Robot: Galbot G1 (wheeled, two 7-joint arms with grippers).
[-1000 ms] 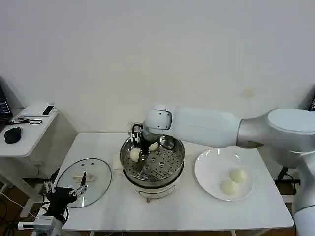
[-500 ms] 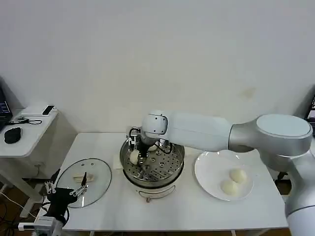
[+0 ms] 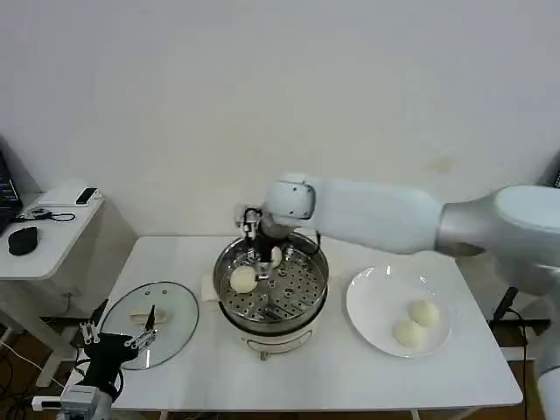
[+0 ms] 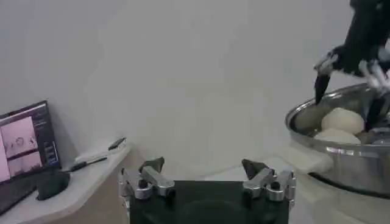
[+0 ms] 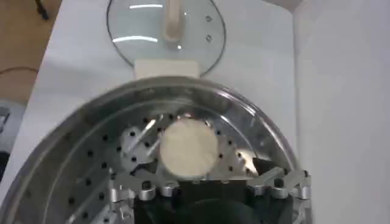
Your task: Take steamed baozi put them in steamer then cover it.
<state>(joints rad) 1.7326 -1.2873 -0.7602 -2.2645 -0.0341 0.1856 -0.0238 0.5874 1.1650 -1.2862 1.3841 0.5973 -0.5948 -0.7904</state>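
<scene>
Steel steamer (image 3: pixel 271 289) | baozi (image 5: pixel 187 148) just under R hand (image 5: pixel 209 182) (fingers apart)

The right arm (image 3: pixel 376 219) is a thick, smooth tube of glossy white shell ending in a rounded white wrist housing; its shoulder segment is matte silver-grey. Both pincers, right pincer (image 3: pixel 260 248) and left pincer (image 4: pixel 207 176), are black-bodied with silver metal knuckles, dark screws and black fingertips.

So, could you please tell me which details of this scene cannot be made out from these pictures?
- Head view: the second small cream-white bun in the shiny steel steamer pot is mostly hidden behind the right gripper.
- Left wrist view: the pot's far side is cut off by the frame edge.
- Right wrist view: the round clear glass lid is cut off by the frame edge.
</scene>
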